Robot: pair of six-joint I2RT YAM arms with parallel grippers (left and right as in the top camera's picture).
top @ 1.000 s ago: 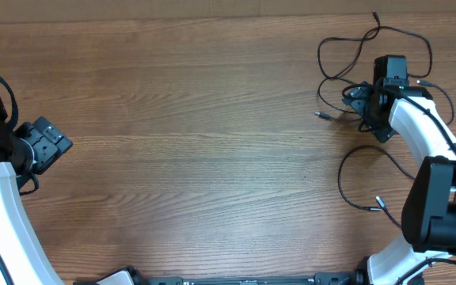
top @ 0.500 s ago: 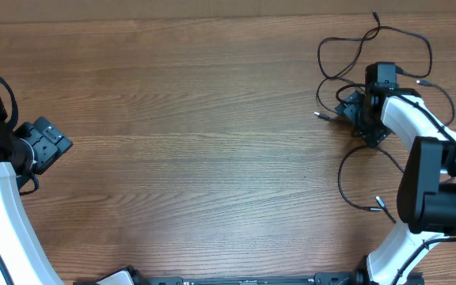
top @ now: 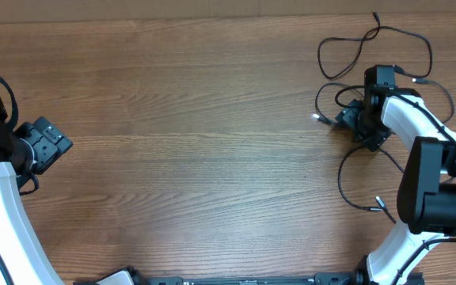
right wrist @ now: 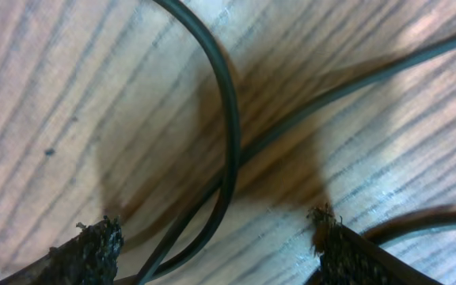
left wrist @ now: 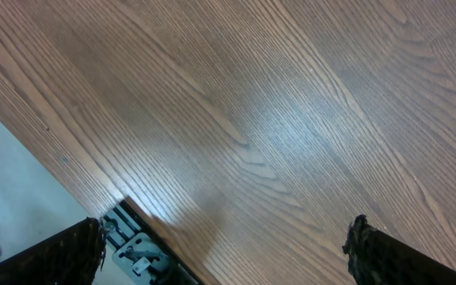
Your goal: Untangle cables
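Several thin black cables (top: 347,47) lie in loose overlapping loops at the far right of the wooden table, one with a silvery plug end (top: 317,118). Another loop (top: 353,178) with a plug (top: 380,203) lies nearer the front. My right gripper (top: 355,119) is down on the tangle, open, its fingertips (right wrist: 216,237) straddling two crossing cords (right wrist: 229,150) on the wood. My left gripper (top: 50,142) is open and empty at the far left, above bare wood (left wrist: 228,245).
The table's left edge and a metal bracket (left wrist: 137,253) show in the left wrist view. The right arm's white links (top: 418,127) lie over part of the cables.
My right gripper has moved a little left and lowered onto the tangle. The cable end with the silvery plug has shifted slightly. The left arm has not moved.
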